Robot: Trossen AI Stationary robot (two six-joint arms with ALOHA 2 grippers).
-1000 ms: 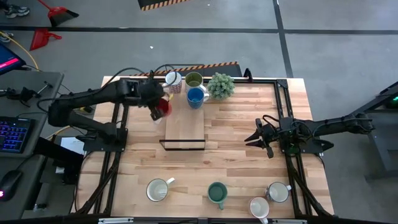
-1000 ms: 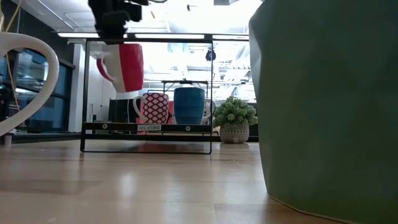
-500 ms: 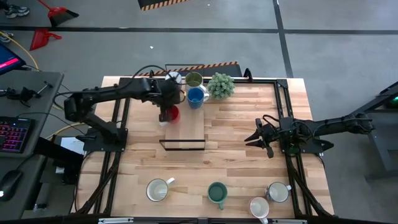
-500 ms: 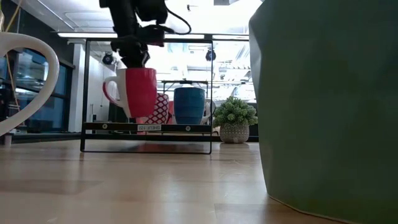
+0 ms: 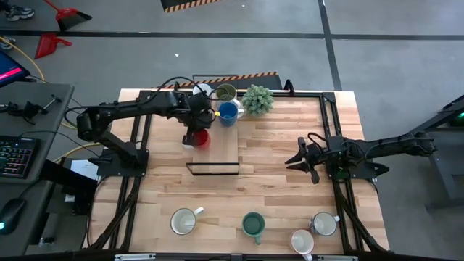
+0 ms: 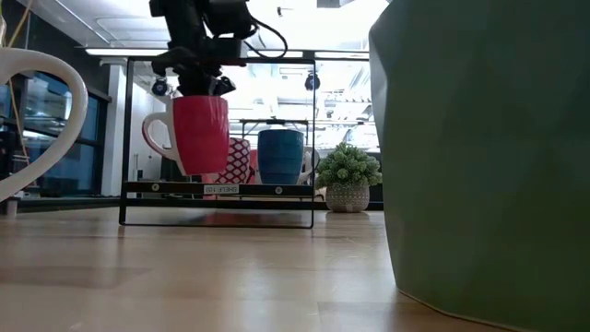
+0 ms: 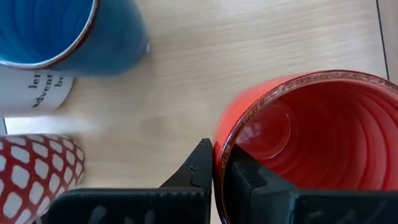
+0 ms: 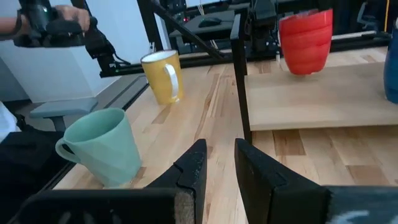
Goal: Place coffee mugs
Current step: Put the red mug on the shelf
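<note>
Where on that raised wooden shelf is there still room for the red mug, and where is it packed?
The shelf is bare on its front half, between the red mug held by the left claw and the front rail. The back edge is crowded: the blue mug, olive mug and patterned mug cluster beside the plant.

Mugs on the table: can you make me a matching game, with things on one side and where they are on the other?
Things:
1. red mug
2. blue mug
3. teal mug
4. right pincer

Places:
a. on the raised wooden board, next to the potted plant
b. gripped by the rim in the left pincer
c. empty, over bare table
d. in the near row of mugs

Pairs: 1-b, 2-a, 3-d, 4-c
</note>
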